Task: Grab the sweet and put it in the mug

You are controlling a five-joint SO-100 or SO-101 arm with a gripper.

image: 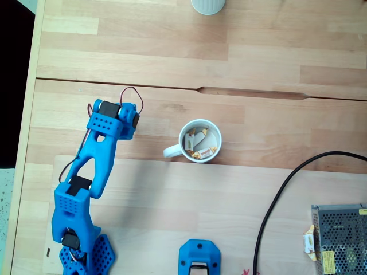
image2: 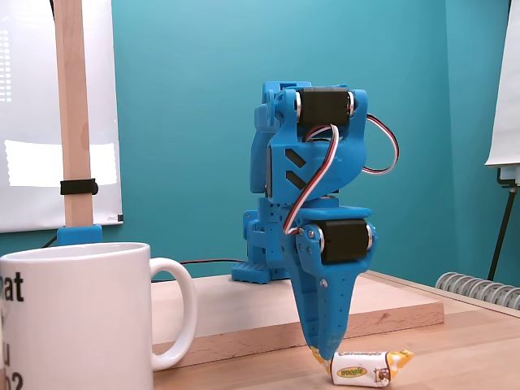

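In a fixed view from table height, the sweet lies on the wooden table, a cream wrapper with yellowish twisted ends. My blue gripper points straight down, its tip touching the sweet's left end. I see the fingers edge-on as one tapered blade, so their gap is hidden. The white mug stands in the left foreground, handle toward the arm. From above, the mug sits mid-table with a few wrapped sweets inside, and the arm's wrist hangs left of it, covering the gripper and the sweet.
A ribbed white cup stands at the far edge. A metal mesh box with another sweet at its side sits bottom right, and a black cable curves past it. A blue base is at the near edge.
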